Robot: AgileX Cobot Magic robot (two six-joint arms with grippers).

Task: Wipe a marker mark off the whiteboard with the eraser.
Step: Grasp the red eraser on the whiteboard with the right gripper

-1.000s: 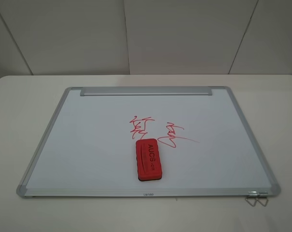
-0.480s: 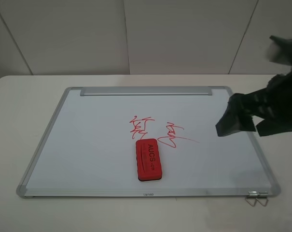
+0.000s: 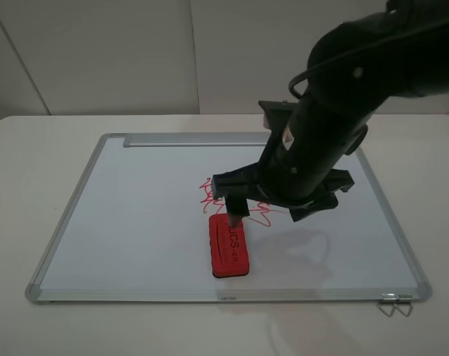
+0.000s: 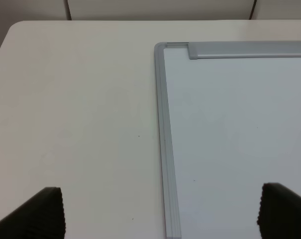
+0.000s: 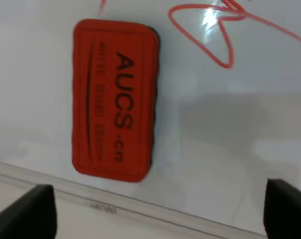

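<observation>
The red eraser (image 3: 228,252) with black AUCS lettering lies flat on the whiteboard (image 3: 135,215) near its front edge. Just behind it, the marker mark (image 3: 208,194) is partly covered by my right arm. My right gripper (image 3: 272,213) hovers open over the board, one finger (image 3: 234,210) above the eraser's far end. In the right wrist view the eraser (image 5: 115,99) lies ahead of the open gripper (image 5: 157,214), nearer one finger, nothing between the fingers. My left gripper (image 4: 160,214) is open off the board, facing the left side of the whiteboard frame (image 4: 162,129), holding nothing.
A second red scribble with a long thin tail (image 3: 267,216) lies to the right of the eraser, also seen as the tailed scribble (image 5: 215,30). The silver tray strip (image 3: 179,139) runs along the far edge. Metal clips (image 3: 395,305) sit at the front right corner on the white table (image 3: 31,148).
My right arm swung in from the right edge to over the board's middle and came down above the eraser's far end, covering part of both scribbles. The eraser has not moved.
</observation>
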